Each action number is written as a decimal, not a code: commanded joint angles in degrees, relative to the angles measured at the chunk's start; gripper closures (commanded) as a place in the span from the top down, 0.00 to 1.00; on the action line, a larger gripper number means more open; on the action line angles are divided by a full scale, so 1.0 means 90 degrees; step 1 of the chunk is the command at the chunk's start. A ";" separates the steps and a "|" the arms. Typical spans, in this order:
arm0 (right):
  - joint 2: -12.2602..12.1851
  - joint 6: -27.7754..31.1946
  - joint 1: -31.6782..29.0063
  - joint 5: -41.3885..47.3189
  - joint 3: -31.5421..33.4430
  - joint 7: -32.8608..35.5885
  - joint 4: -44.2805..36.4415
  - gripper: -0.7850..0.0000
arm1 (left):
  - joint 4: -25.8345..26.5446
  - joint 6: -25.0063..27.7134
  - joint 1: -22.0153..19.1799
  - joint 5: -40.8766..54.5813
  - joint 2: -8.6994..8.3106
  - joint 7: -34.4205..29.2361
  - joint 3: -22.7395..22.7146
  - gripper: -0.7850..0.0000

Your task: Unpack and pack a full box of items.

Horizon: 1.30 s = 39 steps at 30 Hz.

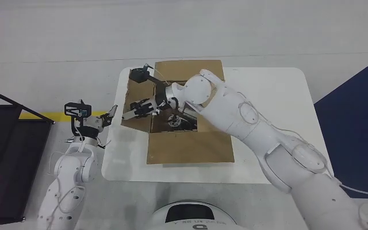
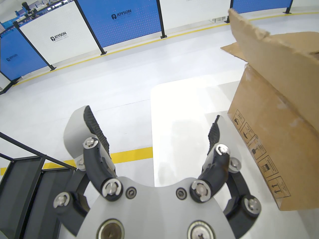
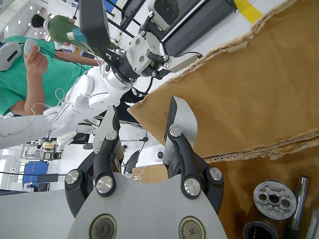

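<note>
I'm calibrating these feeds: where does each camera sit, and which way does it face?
Top view: overhead on the robot, looking down at the table and open box; the left gripper shows beside the box, the right gripper at its opening.
Left wrist view: on the left wrist, facing the box's outer wall and flap; its open gripper shows.
Right wrist view: on the right wrist, facing out past the flap toward the left gripper; its open gripper and metal parts in the box show.
Shared: both wrist views see that flap, from opposite sides.

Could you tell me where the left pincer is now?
In the top view, the left pincer sits open at the table's left edge, beside the cardboard box's left flap.
</note>
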<state>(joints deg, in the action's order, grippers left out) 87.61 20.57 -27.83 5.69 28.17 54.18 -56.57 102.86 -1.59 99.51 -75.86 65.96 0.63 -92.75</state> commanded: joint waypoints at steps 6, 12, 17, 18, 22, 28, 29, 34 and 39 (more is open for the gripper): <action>0.0471 0.0167 0.0304 -0.0022 -0.0396 0.0007 0.1063 0.64 | 0.0752 -0.1423 0.0093 0.0257 0.0042 0.0008 -0.0965 1.00; 0.0755 0.0467 0.0493 0.0102 -0.0446 0.0042 0.1745 0.63 | 0.2440 -0.1433 -0.0352 0.0239 0.0045 -0.0852 -0.1057 1.00; 0.0815 0.0759 0.0701 -0.0049 -0.0296 -0.0268 0.2150 0.65 | 0.2281 -0.0209 -0.1339 0.0270 -0.0009 -0.1495 -0.0508 1.00; 0.0790 0.0819 0.0767 -0.0126 -0.0225 -0.0404 0.2218 0.71 | 0.2189 -0.0089 -0.1497 0.0253 -0.0010 -0.1626 -0.0367 1.00; 0.0520 0.1112 0.0972 -0.0428 0.0237 -0.0969 0.2408 0.90 | 0.1868 0.0007 -0.1850 0.0270 0.0014 -0.1977 0.0077 1.00; -0.0377 0.1479 0.0678 -0.1158 0.1443 -0.1638 0.1599 1.00 | 0.1777 0.0037 -0.1906 0.0672 0.0052 -0.1942 0.0274 1.00; -0.0578 0.1474 0.0461 -0.1302 0.1748 -0.1666 0.1207 1.00 | 0.1777 0.0037 -0.1906 0.0672 0.0052 -0.1942 0.0274 1.00; -0.1213 0.1081 -0.0601 -0.1799 0.2930 -0.1439 -0.0708 1.00 | 0.1777 0.0037 -0.1906 0.0672 0.0052 -0.1942 0.0274 1.00; -0.1213 0.1081 -0.0601 -0.1799 0.2930 -0.1439 -0.0708 1.00 | 0.1777 0.0037 -0.1906 0.0672 0.0052 -0.1942 0.0274 1.00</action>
<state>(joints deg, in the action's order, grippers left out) 76.72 30.34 -33.38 -10.48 54.54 41.21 -68.96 118.85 -1.25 82.35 -69.81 66.43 -16.85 -90.28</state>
